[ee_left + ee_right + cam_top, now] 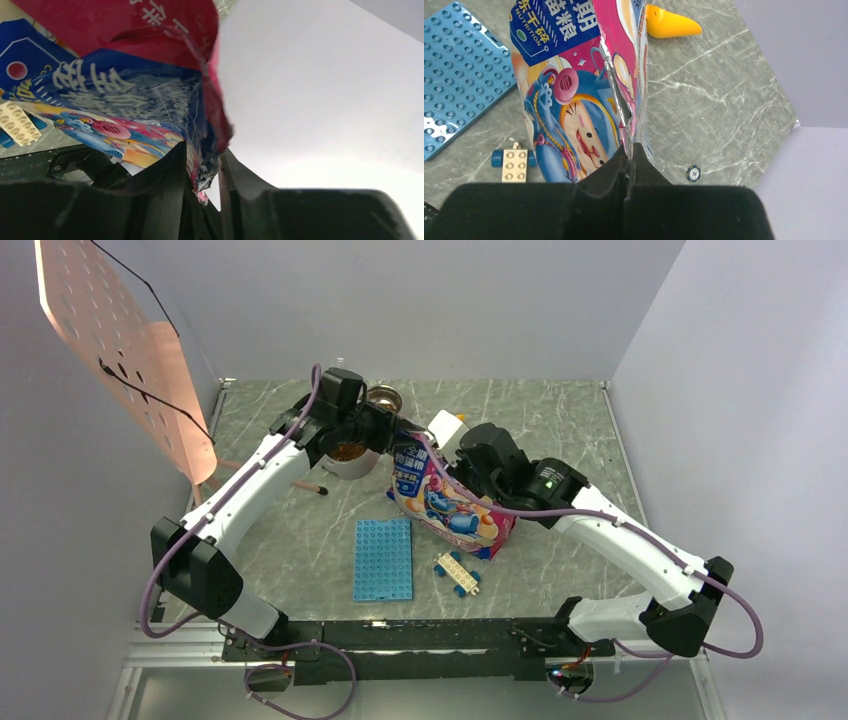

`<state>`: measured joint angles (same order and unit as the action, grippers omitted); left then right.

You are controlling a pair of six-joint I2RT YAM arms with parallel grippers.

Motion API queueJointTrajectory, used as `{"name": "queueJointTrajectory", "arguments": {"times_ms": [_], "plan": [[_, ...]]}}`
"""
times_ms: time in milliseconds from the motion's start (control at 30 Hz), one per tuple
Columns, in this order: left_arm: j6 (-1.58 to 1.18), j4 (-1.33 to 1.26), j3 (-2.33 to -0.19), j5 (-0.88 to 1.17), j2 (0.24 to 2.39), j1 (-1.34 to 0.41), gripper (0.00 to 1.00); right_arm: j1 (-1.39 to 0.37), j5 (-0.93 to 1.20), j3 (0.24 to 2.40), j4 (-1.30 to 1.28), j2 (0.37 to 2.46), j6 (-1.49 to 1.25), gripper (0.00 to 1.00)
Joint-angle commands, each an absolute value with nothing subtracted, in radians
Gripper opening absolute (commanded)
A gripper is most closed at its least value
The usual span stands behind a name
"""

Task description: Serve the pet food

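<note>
table [560,420] — grey marble | atop: blue studded plate [383,558], toy bricks [458,573], yellow scoop [671,22]

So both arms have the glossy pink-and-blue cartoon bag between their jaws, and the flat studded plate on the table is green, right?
Not quite: the flat studded plate is light blue, not green, as the top external view shows. The glossy pink-and-blue cartoon bag is between both arms' jaws.

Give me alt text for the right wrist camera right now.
The right gripper is shut on the edge of the cartoon-printed pet food bag, which fills the centre. On the grey marble table lie a blue studded baseplate at left and a yellow scoop at top.
</note>
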<state>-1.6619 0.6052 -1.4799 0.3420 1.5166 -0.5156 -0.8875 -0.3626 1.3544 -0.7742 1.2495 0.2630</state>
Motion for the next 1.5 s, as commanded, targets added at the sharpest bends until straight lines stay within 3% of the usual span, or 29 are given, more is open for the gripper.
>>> {"name": "queueJointTrajectory", "arguments": {"times_ms": [0,33,67,100,200,267,367,433,500,600,733,800,867,967,1067,1133,1267,1467], "plan": [[-1.646,0.533,-1.500,0.338,1.536,-0.511,0.19,-0.898,-0.392,1.420,-0.813,1.249,0.238,0.00],[-1.641,0.510,-1.494,0.337,1.536,-0.512,0.05,-0.897,-0.399,1.434,-0.826,1.256,0.223,0.00],[-1.642,0.497,-1.491,0.330,1.533,-0.511,0.00,-0.897,-0.410,1.441,-0.834,1.258,0.213,0.00],[-1.645,0.491,-1.486,0.321,1.526,-0.512,0.00,-0.895,-0.430,1.437,-0.830,1.253,0.207,0.01],[-1.638,0.546,-1.519,0.291,1.517,-0.509,0.00,-0.878,-0.480,1.391,-0.809,1.202,0.213,0.28],[-1.606,0.598,-1.554,0.283,1.520,-0.507,0.00,-0.850,-0.479,1.354,-0.799,1.162,0.216,0.38],[-1.620,0.583,-1.535,0.282,1.503,-0.506,0.00,-0.810,-0.438,1.312,-0.798,1.120,0.207,0.39],[-1.632,0.555,-1.514,0.297,1.494,-0.506,0.00,-0.807,-0.418,1.299,-0.803,1.112,0.206,0.34],[-1.655,0.497,-1.469,0.316,1.481,-0.504,0.00,-0.807,-0.410,1.306,-0.822,1.119,0.199,0.00],[-1.674,0.507,-1.431,0.321,1.469,-0.501,0.32,-0.818,-0.393,1.320,-0.827,1.110,0.202,0.00],[-1.659,0.510,-1.441,0.325,1.490,-0.490,0.37,-0.825,-0.363,1.356,-0.851,1.114,0.199,0.00],[-1.653,0.512,-1.455,0.321,1.507,-0.479,0.32,-0.825,-0.341,1.362,-0.840,1.104,0.197,0.00],[-1.638,0.489,-1.457,0.326,1.518,-0.466,0.01,-0.827,-0.323,1.365,-0.822,1.093,0.194,0.00],[-1.618,0.512,-1.488,0.280,1.506,-0.467,0.00,-0.827,-0.307,1.353,-0.779,1.105,0.210,0.00],[-1.586,0.593,-1.545,0.298,1.511,-0.468,0.00,-0.827,-0.292,1.323,-0.681,1.136,0.259,0.33],[-1.601,0.575,-1.530,0.308,1.495,-0.475,0.00,-0.827,-0.289,1.324,-0.606,1.164,0.281,0.44],[-1.632,0.564,-1.512,0.320,1.472,-0.482,0.00,-0.827,-0.304,1.372,-0.536,1.263,0.314,0.48],[-1.663,0.547,-1.494,0.349,1.459,-0.482,0.00,-0.858,-0.365,1.424,-0.509,1.373,0.358,0.43]]}}
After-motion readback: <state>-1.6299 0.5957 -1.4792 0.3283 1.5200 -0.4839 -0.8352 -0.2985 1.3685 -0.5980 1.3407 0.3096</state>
